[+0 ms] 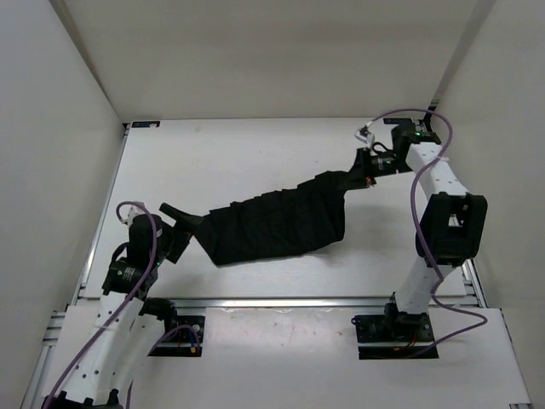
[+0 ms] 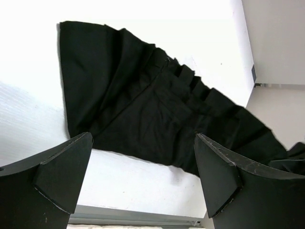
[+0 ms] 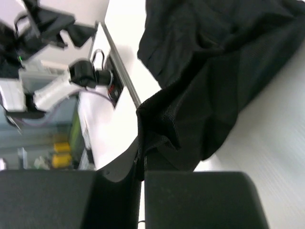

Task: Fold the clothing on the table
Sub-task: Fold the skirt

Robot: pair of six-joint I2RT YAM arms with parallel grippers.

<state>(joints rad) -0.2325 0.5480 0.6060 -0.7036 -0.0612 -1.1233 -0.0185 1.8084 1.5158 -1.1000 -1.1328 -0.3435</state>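
The clothing (image 1: 277,223) across the middle of the frame is plain black, lined with pleat-like creases. The table (image 1: 238,158) beneath is matte white. My fingers (image 2: 62,176) are black too, my arm links (image 1: 434,175) white, and purple cables (image 1: 415,200) loop down the right side.
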